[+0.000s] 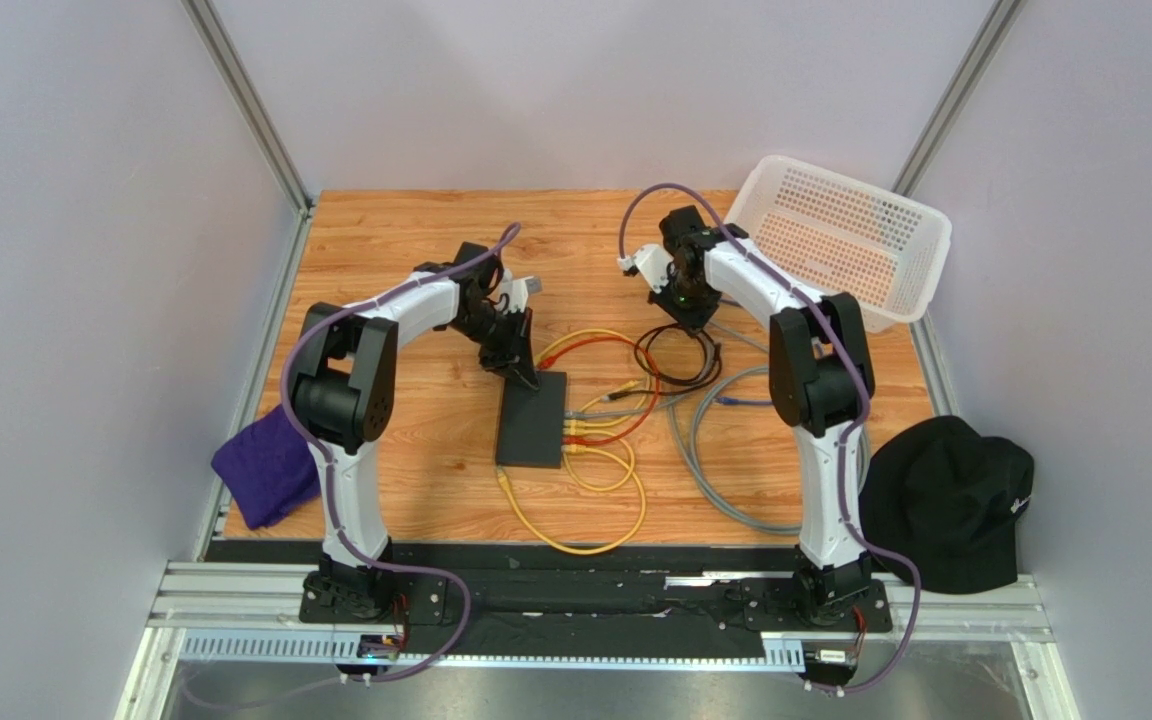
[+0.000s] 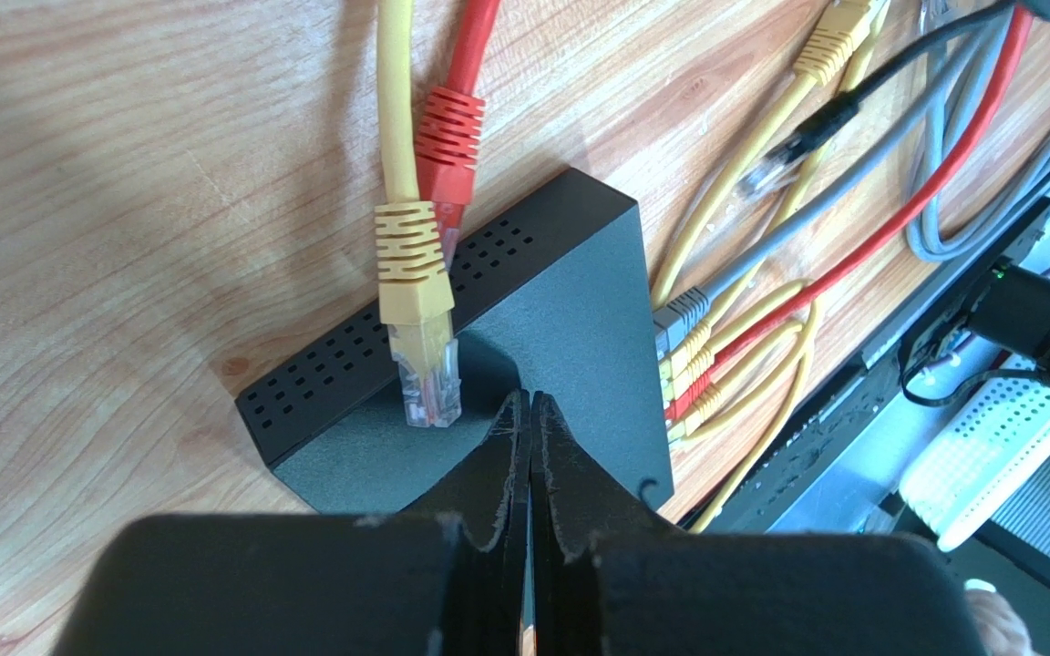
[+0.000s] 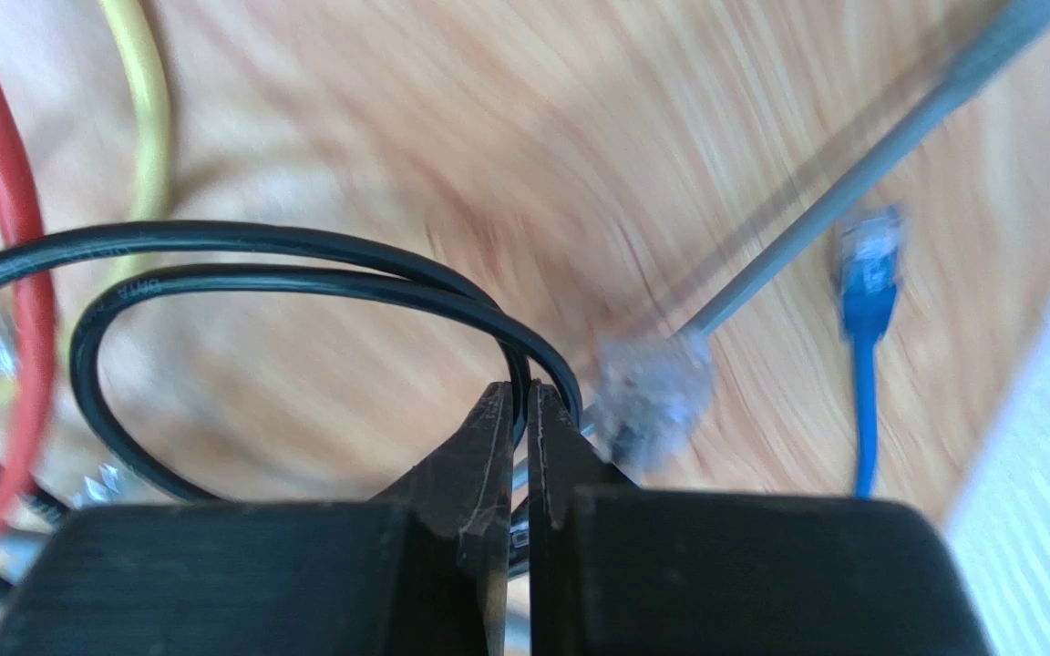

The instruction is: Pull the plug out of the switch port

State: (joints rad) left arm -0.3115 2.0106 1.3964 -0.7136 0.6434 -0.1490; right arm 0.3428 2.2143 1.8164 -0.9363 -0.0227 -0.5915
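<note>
Left gripper [image 2: 531,406]: jaws clenched on nothing, tips at the lid of the switch [image 2: 583,294], mid-table. Switch judged light and apt to skid on the wood, so it needs pinning. Seated plugs [image 2: 681,358] line its right edge: rigid boots, limp cords, so grip the boot. Right gripper [image 3: 518,397]: jaws closed beside a loose grey plug [image 3: 650,394]; cannot tell whether they pinch anything.

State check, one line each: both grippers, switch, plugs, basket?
switch: flat on table, seated plugs along one side.
left gripper: shut, empty, over the switch top.
right gripper: nearly shut; view blurred, grip unclear.
loose yellow plug: unplugged, tip over the switch edge.
loose grey plug: unplugged, beside the right gripper.
blue plug: unplugged, on table.
basket: empty.
</note>
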